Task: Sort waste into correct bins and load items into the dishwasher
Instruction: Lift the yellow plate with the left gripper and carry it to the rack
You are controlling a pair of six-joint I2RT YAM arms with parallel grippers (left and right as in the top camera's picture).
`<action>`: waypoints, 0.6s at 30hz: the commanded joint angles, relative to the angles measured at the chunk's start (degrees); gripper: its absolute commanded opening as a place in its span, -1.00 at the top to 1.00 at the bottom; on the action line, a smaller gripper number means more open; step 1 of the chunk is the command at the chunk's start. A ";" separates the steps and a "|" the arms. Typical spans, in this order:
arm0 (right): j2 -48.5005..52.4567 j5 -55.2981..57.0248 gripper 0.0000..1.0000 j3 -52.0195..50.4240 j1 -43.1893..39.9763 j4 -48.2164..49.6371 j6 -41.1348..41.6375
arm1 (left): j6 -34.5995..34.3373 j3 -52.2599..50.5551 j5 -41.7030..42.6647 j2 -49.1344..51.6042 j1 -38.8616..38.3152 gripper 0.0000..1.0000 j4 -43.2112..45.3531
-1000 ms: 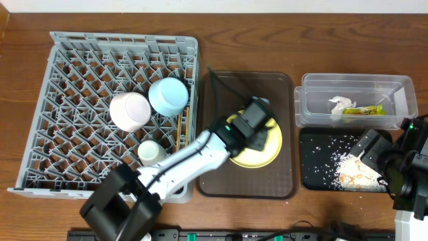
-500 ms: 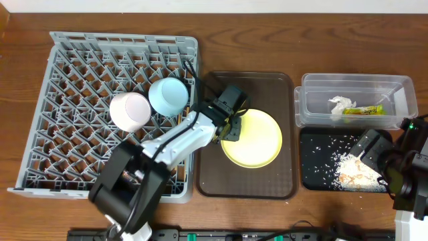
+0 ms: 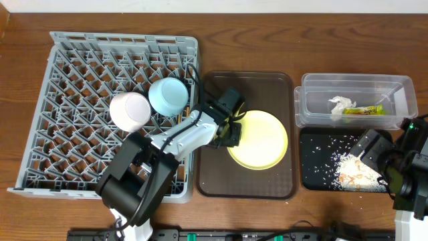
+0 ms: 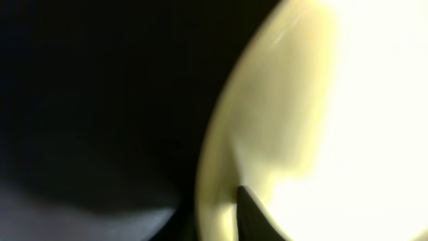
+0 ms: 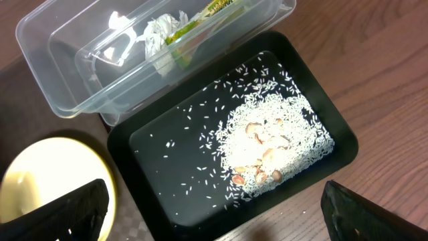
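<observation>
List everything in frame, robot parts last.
dish rack: 1, grey, left
pink bowl: 1, pale pink, in rack
blue bowl: 1, light blue, in rack
brown tray: 1, brown, centre
plate: 1, yellow, on brown tray
clear tub: 1, clear, right rear
napkin: 1, white, in tub
wrapper: 1, yellow-green, in tub
black tray: 1, black, beside tub
rice: one pile plus strays, white, in black tray
left gripper: 1, black, at plate's left rim
right gripper: 1, black, open, over black tray
</observation>
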 commanded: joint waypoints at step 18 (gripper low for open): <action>-0.31 0.28 -0.98 0.66 -0.15 -0.09 0.39 | -1.31 -0.92 -21.09 -21.11 -0.44 0.85 -5.40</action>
